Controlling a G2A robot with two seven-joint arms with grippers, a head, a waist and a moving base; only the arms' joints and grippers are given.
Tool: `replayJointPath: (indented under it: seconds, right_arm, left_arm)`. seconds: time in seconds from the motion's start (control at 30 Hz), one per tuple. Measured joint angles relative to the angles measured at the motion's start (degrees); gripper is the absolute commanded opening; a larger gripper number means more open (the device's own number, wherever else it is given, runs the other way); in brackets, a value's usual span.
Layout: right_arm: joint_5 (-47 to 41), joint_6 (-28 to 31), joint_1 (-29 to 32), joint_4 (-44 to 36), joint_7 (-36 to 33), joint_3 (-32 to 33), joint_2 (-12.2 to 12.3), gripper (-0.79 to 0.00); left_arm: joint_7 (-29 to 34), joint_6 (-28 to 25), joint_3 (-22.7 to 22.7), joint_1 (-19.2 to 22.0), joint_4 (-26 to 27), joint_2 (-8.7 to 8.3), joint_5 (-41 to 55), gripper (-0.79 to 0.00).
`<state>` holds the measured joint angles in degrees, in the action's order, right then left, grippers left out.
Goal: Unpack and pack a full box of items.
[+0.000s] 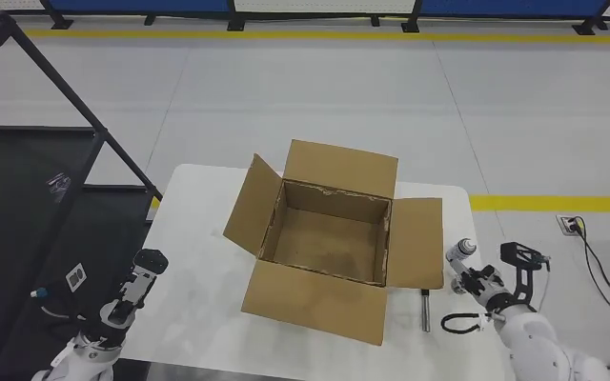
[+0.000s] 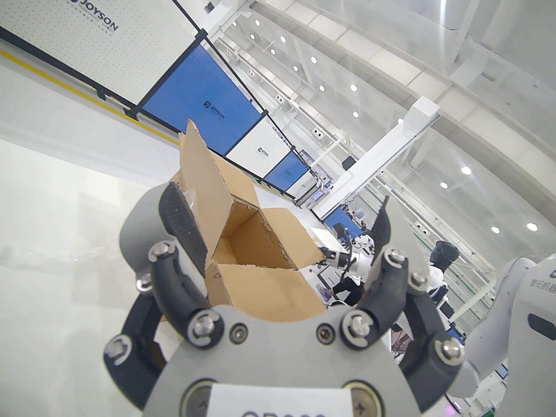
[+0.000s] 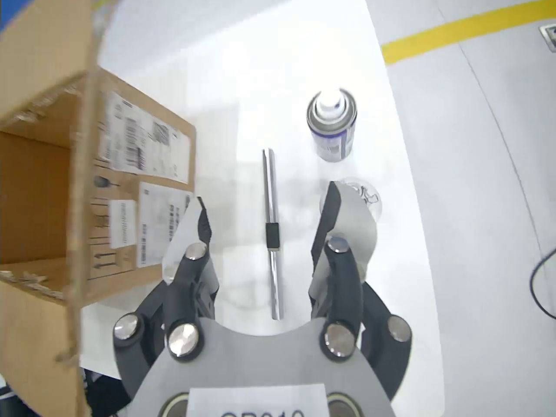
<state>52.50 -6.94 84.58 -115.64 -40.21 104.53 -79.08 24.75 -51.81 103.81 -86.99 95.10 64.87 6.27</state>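
The box (image 1: 329, 238) sits mid-tabletop (image 1: 200, 248), flaps open and empty, so unpacking looks done. The can (image 3: 332, 125) and rod (image 3: 272, 227) lie at its 4 o'clock, perhaps with a clear item (image 3: 369, 199). The right end effector (image 3: 267, 199) hangs open by the can; the left end effector (image 2: 278, 201), at 8 o'clock, is open too. Repacking remains.

The box (image 1: 324, 246) sits centred on the table (image 1: 200, 224), a rod (image 1: 424, 310) and spray can (image 1: 461, 250) to its right.

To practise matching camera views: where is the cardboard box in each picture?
Top view: cardboard box, flaps open, centre of the white table.
Left wrist view: cardboard box beyond the open left gripper.
Right wrist view: cardboard box beside the right gripper, labelled flap showing.
Shared landmark: the white table.
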Motion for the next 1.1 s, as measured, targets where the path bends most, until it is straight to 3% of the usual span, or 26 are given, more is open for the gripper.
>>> replayJointPath:
  seconds: [0.17, 0.4, 0.7, 1.1]
  right_arm:
    - [-9.7, 7.9, 1.2, 0.4, 4.5, 1.1, 0.1, 0.0]
    - [-14.5, 16.3, -8.9, 9.9, -5.0, -1.8, 1.5, 0.0]
    - [-10.4, 14.4, -19.2, 16.3, -10.6, -8.2, 2.4, 0.0]
    - [-8.4, 13.1, -25.3, 19.8, -12.8, -13.0, 3.3, 0.0]
  left_arm:
    - [0.0, 0.0, 0.0, 0.0, 0.0, 0.0, 0.0, 0.0]
    - [0.0, 0.0, 0.0, 0.0, 0.0, 0.0, 0.0, 0.0]
    - [0.0, 0.0, 0.0, 0.0, 0.0, 0.0, 0.0, 0.0]
    - [0.0, 0.0, 0.0, 0.0, 0.0, 0.0, 0.0, 0.0]
